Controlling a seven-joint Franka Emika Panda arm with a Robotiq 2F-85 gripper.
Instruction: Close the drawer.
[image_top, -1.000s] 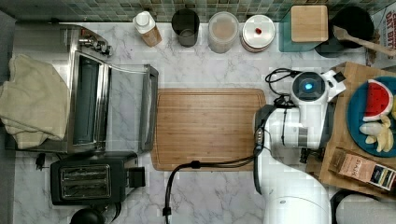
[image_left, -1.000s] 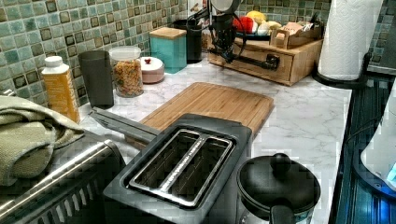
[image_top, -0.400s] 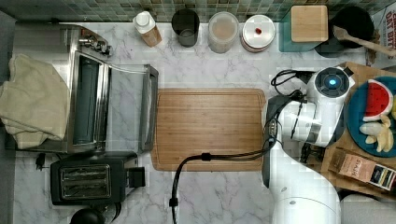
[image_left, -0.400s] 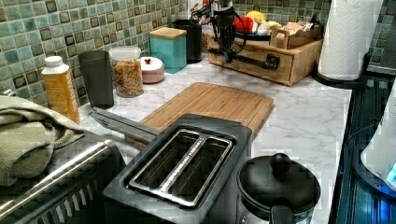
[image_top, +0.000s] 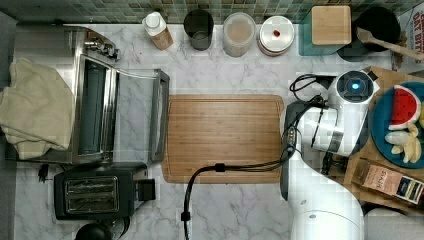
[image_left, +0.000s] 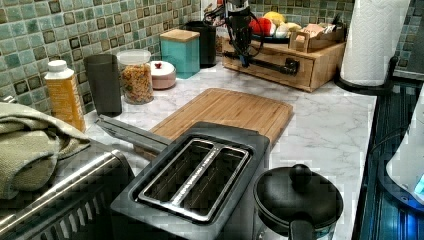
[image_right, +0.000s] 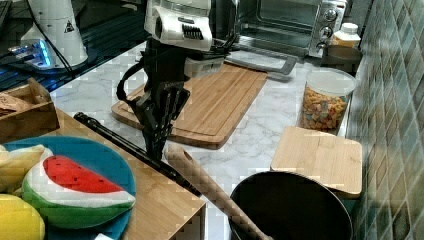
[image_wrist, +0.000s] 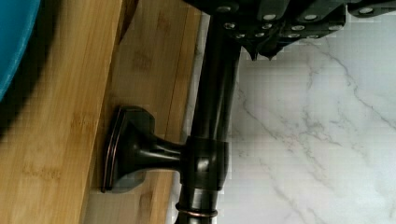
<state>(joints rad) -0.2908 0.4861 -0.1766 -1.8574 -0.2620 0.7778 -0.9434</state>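
Since a second ago the arm (image_top: 345, 120) has stayed at the wooden box that carries the blue plate (image_right: 95, 160). Its gripper (image_right: 154, 146) hangs straight down at the drawer (image_left: 267, 72), touching the handle (image_wrist: 215, 116); it is practically shut, not pinching the bar. In the left view the drawer sits at the far end of the marble surface (image_left: 325, 115), in the box's front. It is pale, fine-grained wood, and its front looks level with the box. The handle is a long, dark bronze bar on flared posts.
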